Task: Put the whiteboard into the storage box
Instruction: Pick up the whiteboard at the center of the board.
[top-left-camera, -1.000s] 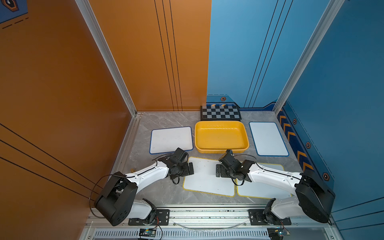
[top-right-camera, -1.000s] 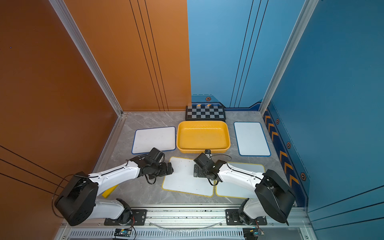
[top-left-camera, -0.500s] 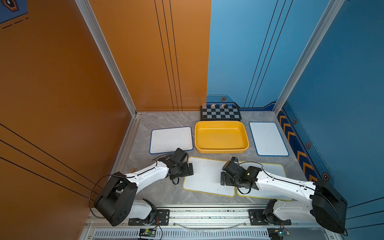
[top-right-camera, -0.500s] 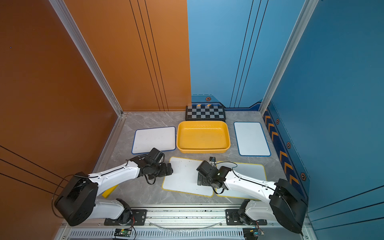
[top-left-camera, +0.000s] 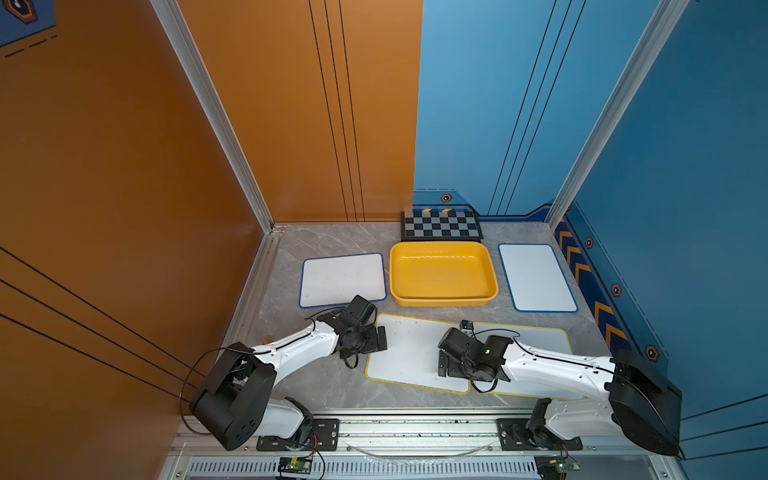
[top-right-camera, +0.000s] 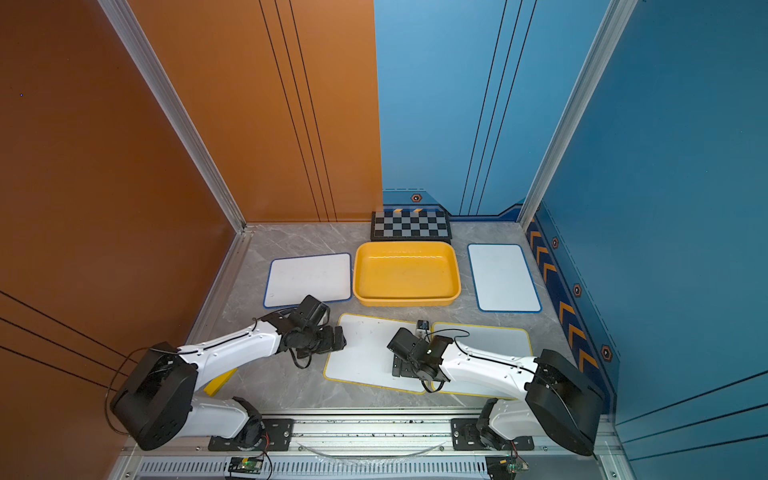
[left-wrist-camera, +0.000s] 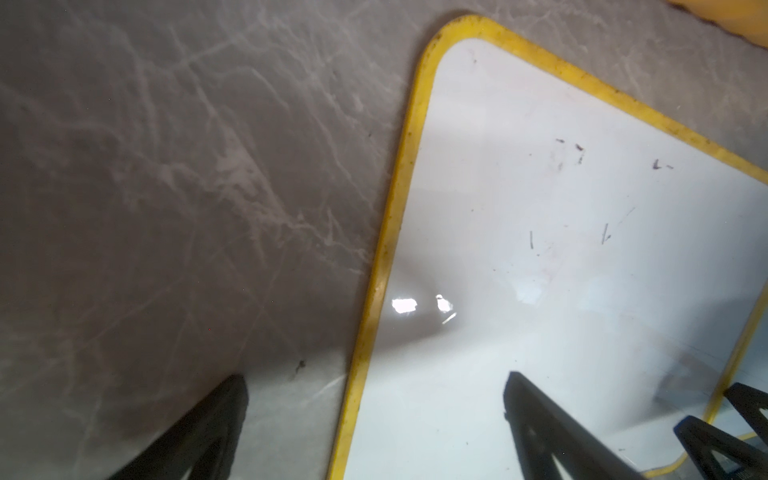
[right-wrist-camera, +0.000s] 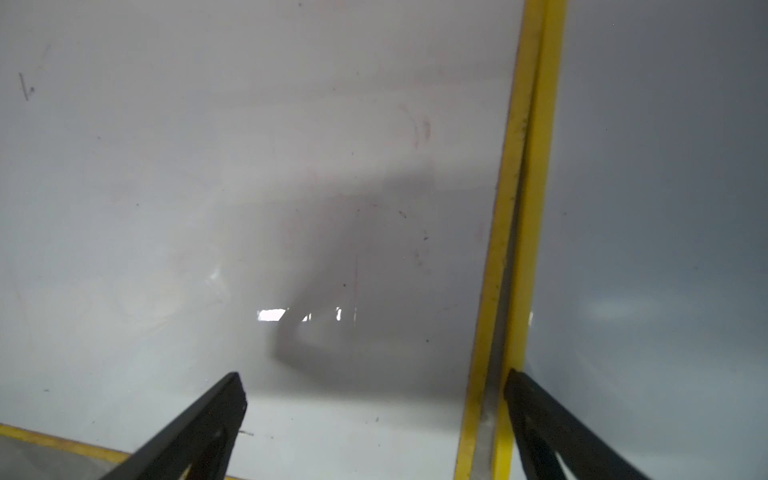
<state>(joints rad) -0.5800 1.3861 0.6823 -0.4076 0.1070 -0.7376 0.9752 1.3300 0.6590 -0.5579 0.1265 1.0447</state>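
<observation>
The left jaws are spread wide astride the left edge of the yellow-framed whiteboard (top-left-camera: 409, 353); nothing is gripped. The right jaws, equally wide, are held over its opposite edge, beside a second yellow-framed board (top-left-camera: 540, 338). The whiteboard is laid flat on the surface (top-left-camera: 332, 386), just before the storage box (top-left-camera: 442, 301).

The right arm (top-left-camera: 557, 370) hid much of the yellow-framed whiteboard (top-left-camera: 544, 338) at the front right corner of the table (top-left-camera: 324, 382). A yellow thing (top-right-camera: 219, 383) by the front left edge lay mostly under the left arm (top-right-camera: 232, 353). In the left wrist view the storage box (left-wrist-camera: 731, 8) was a blurred, cut-off sliver.
</observation>
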